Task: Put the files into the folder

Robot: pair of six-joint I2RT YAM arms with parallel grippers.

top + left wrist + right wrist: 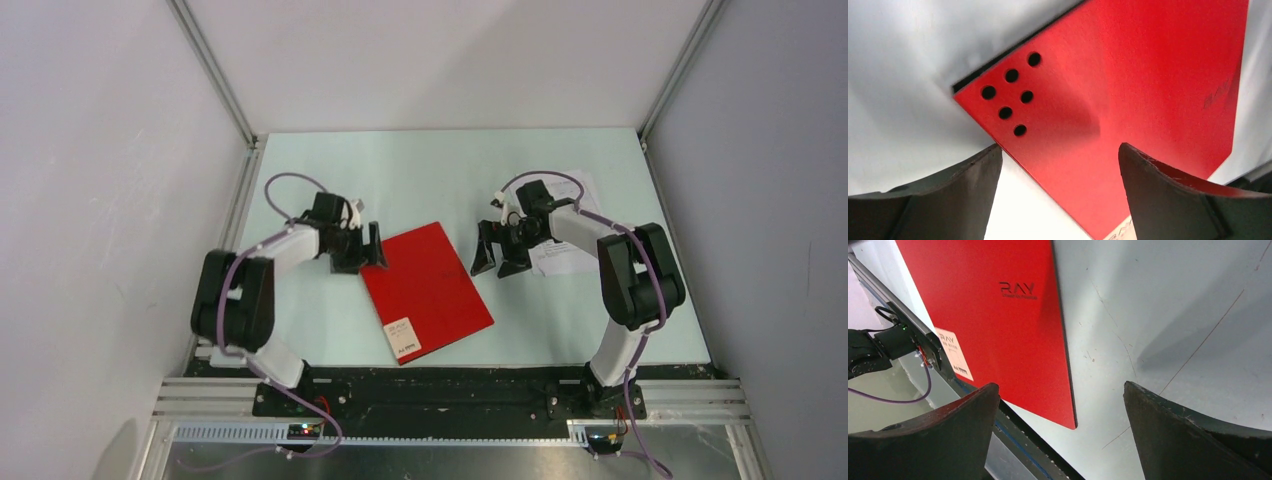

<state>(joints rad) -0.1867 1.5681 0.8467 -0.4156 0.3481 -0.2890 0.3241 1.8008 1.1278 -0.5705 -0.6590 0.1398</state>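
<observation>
The red folder (428, 288) lies closed and flat on the table's middle, its white label (403, 338) at the near corner. My left gripper (362, 250) is open at the folder's far left corner; in the left wrist view that corner (1128, 95) shows several punched holes. My right gripper (498, 256) is open and empty just right of the folder, above the bare table; the folder (993, 315) fills the upper left of the right wrist view. The white printed files (562, 252) lie on the table under my right arm, partly hidden by it.
The pale green table (600, 310) is fenced by aluminium posts at the back corners and white walls on both sides. A black rail (450, 385) with the arm bases runs along the near edge.
</observation>
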